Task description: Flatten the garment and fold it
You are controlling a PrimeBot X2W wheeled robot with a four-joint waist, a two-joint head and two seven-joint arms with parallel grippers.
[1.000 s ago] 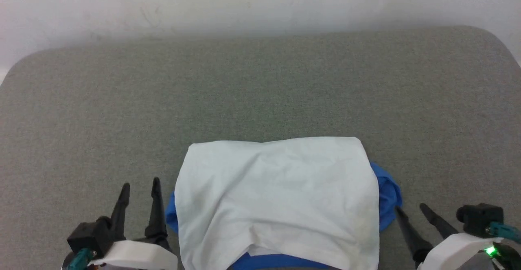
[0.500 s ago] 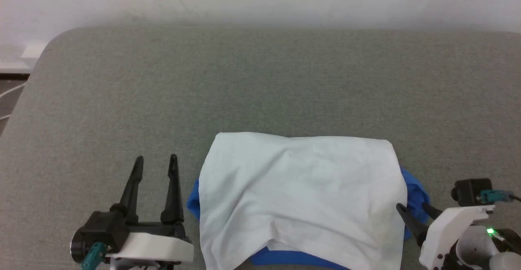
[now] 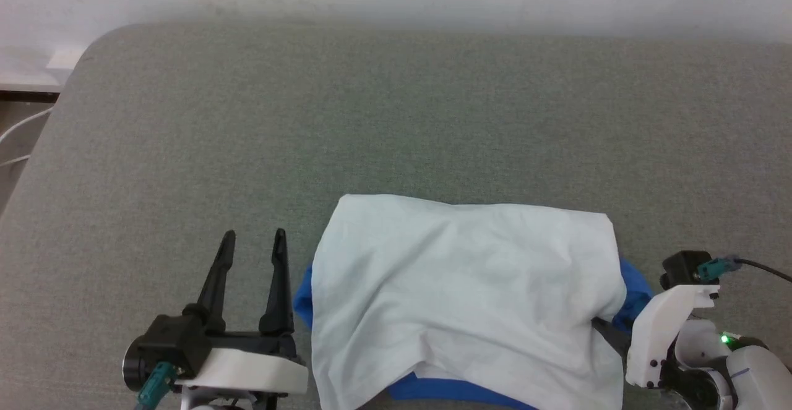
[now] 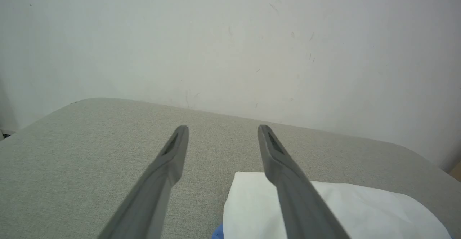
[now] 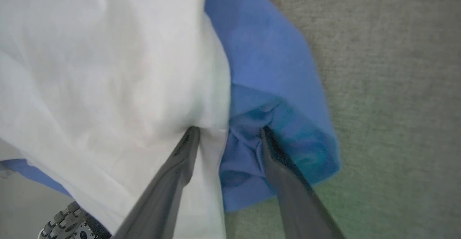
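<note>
Two grippers are posted at the flanks. The left gripper (image 3: 254, 234) is held released, empty, just beside the cloth, seemingly in reserve. The garment (image 3: 458, 286) is laid fairly flat, white over blue, near the front edge of the grey pad (image 3: 396, 119). The right gripper (image 5: 229, 131) is pressed in, jaws spread astride the white-blue border, apparently to pinch a fold.

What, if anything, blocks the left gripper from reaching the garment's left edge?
Probably nothing, so yes. The left gripper stands open beside the garment, not touching it, with bare grey surface between its fingers and the blue left edge.
</note>
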